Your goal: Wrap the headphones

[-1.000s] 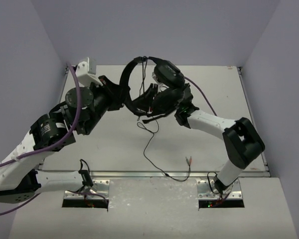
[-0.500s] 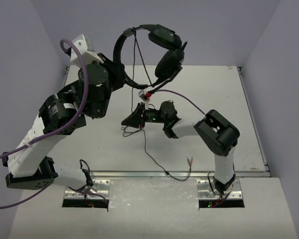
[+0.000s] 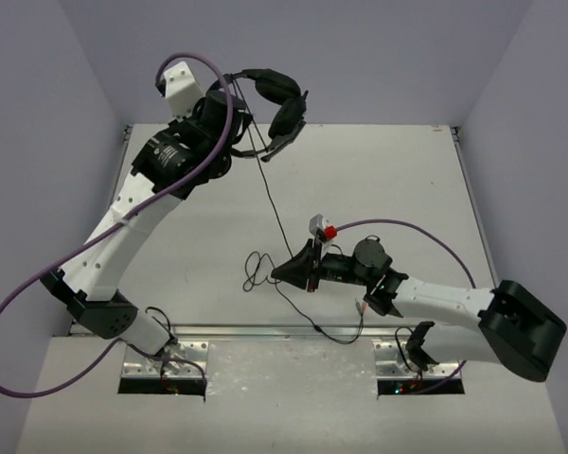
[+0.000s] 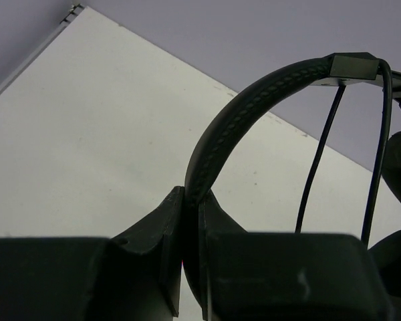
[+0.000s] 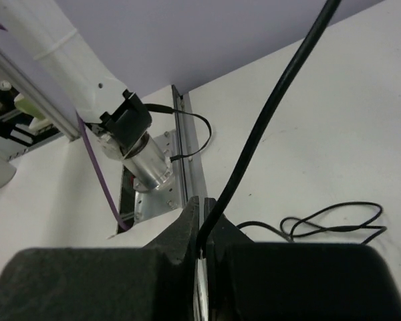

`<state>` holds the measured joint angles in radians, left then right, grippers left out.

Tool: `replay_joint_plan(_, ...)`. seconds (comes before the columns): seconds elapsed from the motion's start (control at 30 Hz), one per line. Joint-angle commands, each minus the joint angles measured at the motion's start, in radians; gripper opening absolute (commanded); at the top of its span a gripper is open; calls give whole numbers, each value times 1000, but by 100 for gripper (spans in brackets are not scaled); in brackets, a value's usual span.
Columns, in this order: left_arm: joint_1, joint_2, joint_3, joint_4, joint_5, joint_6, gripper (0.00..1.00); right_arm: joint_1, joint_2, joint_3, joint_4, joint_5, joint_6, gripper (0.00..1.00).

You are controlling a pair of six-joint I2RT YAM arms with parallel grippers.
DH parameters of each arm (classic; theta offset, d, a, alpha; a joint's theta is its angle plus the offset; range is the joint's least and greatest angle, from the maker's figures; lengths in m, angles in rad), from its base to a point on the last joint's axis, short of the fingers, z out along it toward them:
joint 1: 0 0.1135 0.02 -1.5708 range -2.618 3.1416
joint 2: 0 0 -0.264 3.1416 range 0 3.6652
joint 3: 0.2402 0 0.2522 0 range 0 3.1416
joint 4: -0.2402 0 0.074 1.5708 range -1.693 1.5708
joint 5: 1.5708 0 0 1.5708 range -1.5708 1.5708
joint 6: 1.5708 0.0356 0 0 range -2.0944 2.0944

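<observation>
The black headphones [image 3: 282, 102] hang in the air at the back left, held by the headband [image 4: 240, 120] in my left gripper [image 3: 229, 121], which is shut on it [image 4: 190, 200]. The thin dark cable [image 3: 273, 203] runs taut from the headphones down to my right gripper [image 3: 293, 270], which is shut on the cable [image 5: 247, 160] well above the table. Slack cable [image 3: 256, 270] loops on the table, and the reddish plugs [image 3: 362, 305] lie near the front edge.
The white table [image 3: 407, 170] has a metal rail [image 3: 265, 331] along its near edge. The left arm's purple cable [image 3: 38, 284] arcs out at the left. The left arm's base mount [image 5: 144, 167] shows in the right wrist view.
My left gripper has moved the headphones lower and further back left. My right gripper has moved toward the front with the cable, pulling it taut.
</observation>
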<state>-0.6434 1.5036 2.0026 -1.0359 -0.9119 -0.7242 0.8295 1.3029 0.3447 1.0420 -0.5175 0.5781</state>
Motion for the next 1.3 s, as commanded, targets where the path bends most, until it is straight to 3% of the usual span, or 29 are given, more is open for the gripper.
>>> replay_joint_plan(0.0,31,-3,-42,117,-114,-84,0,74,-185,59,-416,120,-161,1)
replay_joint_plan(0.07,62,23,-73,85,-128,-127,0,123,-246,128,-613,146,-222,1)
replay_joint_plan(0.23,80,41,-187,99,-156,-153,0,186,-350,307,-868,208,-331,1)
replay_joint_plan(0.33,61,-3,-344,229,-122,-69,0,186,-341,443,-1026,246,-415,1)
replay_joint_plan(0.57,-87,-184,-824,839,4,427,0,151,-223,730,-1333,476,-693,1)
replay_joint_plan(0.63,-133,-220,-929,876,22,476,0,125,-189,790,-1367,534,-748,1)
replay_joint_plan(0.67,-148,-229,-970,860,25,468,0,119,-176,827,-1414,650,-806,1)
replay_joint_plan(0.73,-196,-246,-1007,783,21,433,0,112,-150,849,-1461,741,-863,1)
replay_joint_plan(0.83,-263,-263,-1076,671,-13,352,0,76,-166,820,-1449,850,-946,1)
replay_joint_plan(0.93,-274,-243,-1061,454,57,208,0,14,-200,792,-1390,892,-1000,1)
replay_joint_plan(1.03,-312,-279,-1084,401,143,174,0,-49,-211,772,-1314,895,-1050,1)
replay_joint_plan(1.27,-322,-474,-1042,379,404,301,0,-131,-156,662,-1018,869,-1207,1)
